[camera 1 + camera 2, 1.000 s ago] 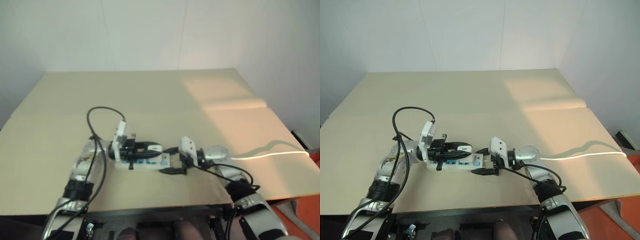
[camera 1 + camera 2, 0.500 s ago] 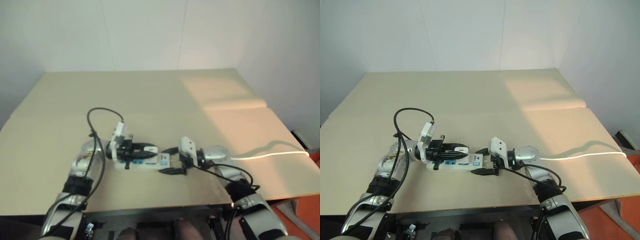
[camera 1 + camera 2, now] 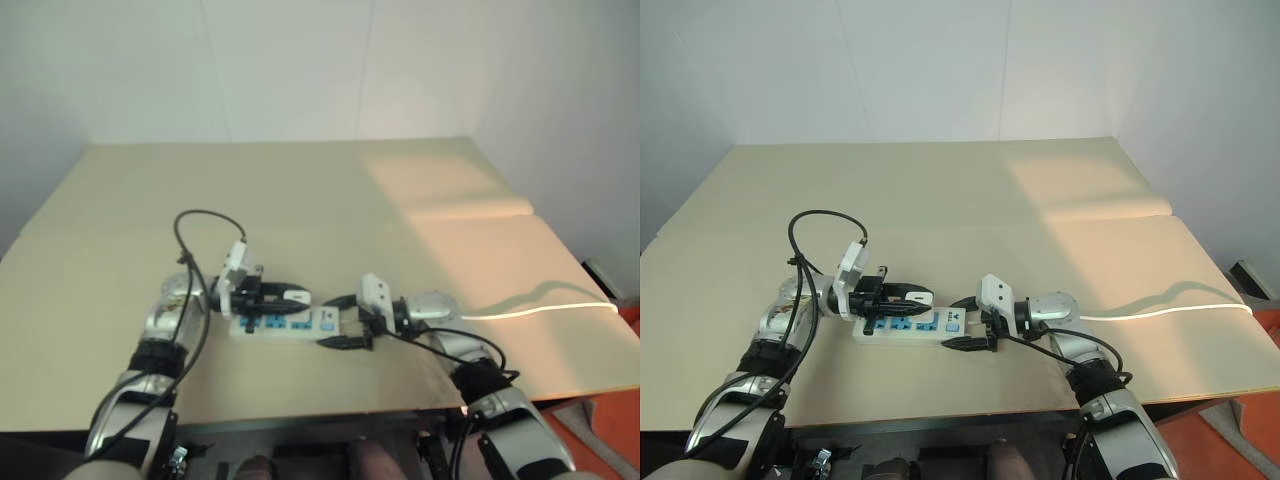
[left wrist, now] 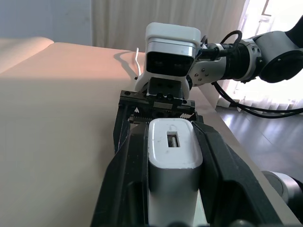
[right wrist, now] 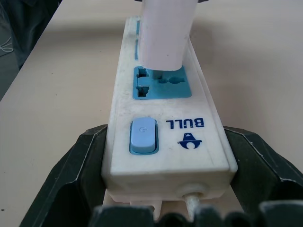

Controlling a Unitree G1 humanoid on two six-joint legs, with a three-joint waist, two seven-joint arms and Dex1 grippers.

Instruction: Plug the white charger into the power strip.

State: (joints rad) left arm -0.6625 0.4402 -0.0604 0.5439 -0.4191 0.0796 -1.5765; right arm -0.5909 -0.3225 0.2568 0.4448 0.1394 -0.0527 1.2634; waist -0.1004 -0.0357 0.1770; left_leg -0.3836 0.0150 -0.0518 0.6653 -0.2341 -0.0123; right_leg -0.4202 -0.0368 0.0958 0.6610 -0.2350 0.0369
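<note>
The power strip [image 3: 952,322] lies flat on the table, a long white bar with blue socket faces and a blue switch [image 5: 142,136] at its right end. My right gripper [image 3: 965,322] is shut on that end, one black finger [image 5: 80,170] on each side of the power strip [image 5: 165,156]. My left gripper [image 3: 912,294] points level toward the right one and is shut on the white charger [image 4: 173,146]. The white charger [image 5: 165,33] hangs just over the blue socket beside the switch. I cannot tell whether its prongs are in.
The strip's thin white cord [image 3: 1160,308] runs off to the right across the beige table [image 3: 940,190]. A black cable loop [image 3: 820,225] stands up from my left arm. The table's front edge lies close behind both grippers.
My left gripper has shifted a little to the left with the charger, and its arm has settled lower. The right gripper and the strip have stayed put.
</note>
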